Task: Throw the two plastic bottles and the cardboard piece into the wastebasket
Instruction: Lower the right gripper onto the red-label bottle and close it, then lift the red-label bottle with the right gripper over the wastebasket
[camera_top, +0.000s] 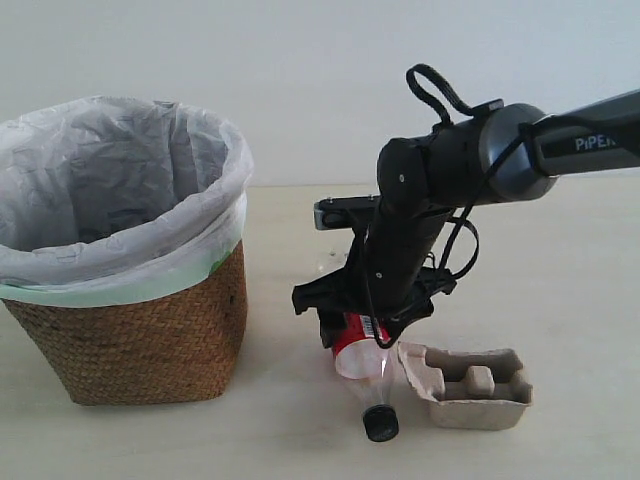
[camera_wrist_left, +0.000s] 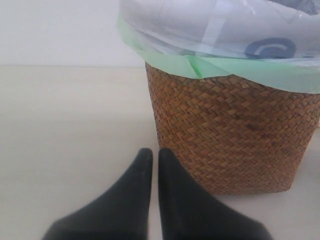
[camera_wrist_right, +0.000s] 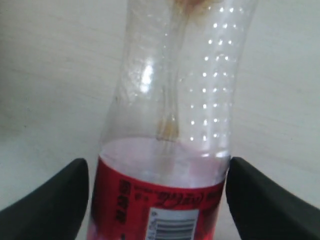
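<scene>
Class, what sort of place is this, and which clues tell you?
Probably a robotics lab bench: a robot arm over a pale tabletop, a blank white wall, and a red-label bottle near a lined wastebasket.

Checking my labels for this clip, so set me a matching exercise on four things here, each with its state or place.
1. red-label bottle
2. cardboard piece
3. wastebasket
4. left gripper

a. shut, holding nothing
b. lined with a white bag
c. gripped by the right gripper
d. lying on the table

Pairs: 1c, 2d, 3b, 4a
</scene>
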